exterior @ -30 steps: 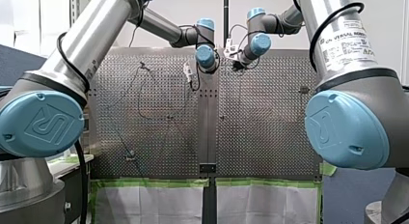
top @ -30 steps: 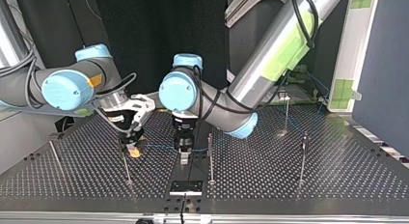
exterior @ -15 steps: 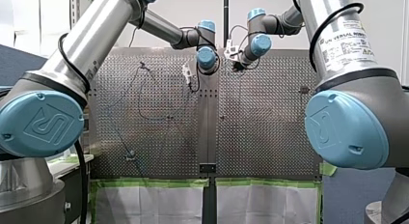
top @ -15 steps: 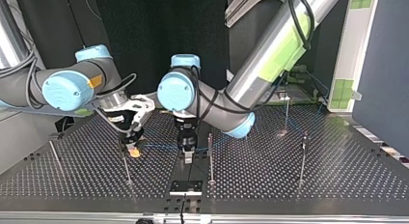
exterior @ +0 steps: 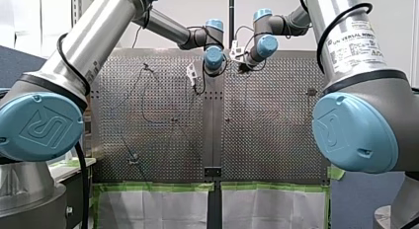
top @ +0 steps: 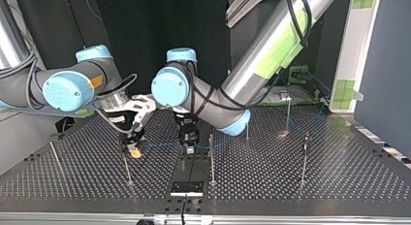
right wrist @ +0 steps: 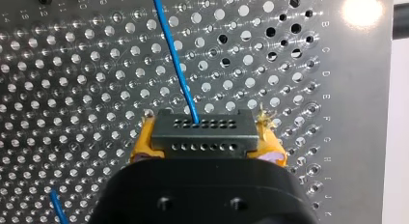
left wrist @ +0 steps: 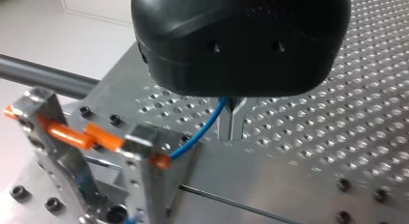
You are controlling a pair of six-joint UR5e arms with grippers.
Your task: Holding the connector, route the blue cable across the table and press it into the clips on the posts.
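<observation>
- My right end effector (right wrist: pixel 207 143) is closed on the connector (right wrist: pixel 202 130). Its yellow pads (right wrist: pixel 144 139) press the two short ends of the dark, hole-lined block. The block looks rigid and light, so it is the sound place to hold, and a firm squeeze there should do no harm.
- The blue cable (right wrist: pixel 173 55) leaves the connector's front face and runs ahead of these fingers over the worktop (right wrist: pixel 72 64). I judge it thin and limp, bending wherever it is unsupported. Its joint at the connector is the likely weak spot under a hard pull.
- My left end effector (left wrist: pixel 231 120) has its metal fingers (left wrist: pixel 239 119) drawn close with the cable between them, apparently pinching it.
- Just beside those fingers the cable meets the orange edge of a metal clip (left wrist: pixel 140 139). I cannot tell whether it is seated.
- Gripping near the clip keeps the free span short and stiff enough to press in, though the smooth jacket may slip between metal fingers.
- Farther out, a post (top: pixel 304 159) stands well apart from both end effectors.
</observation>
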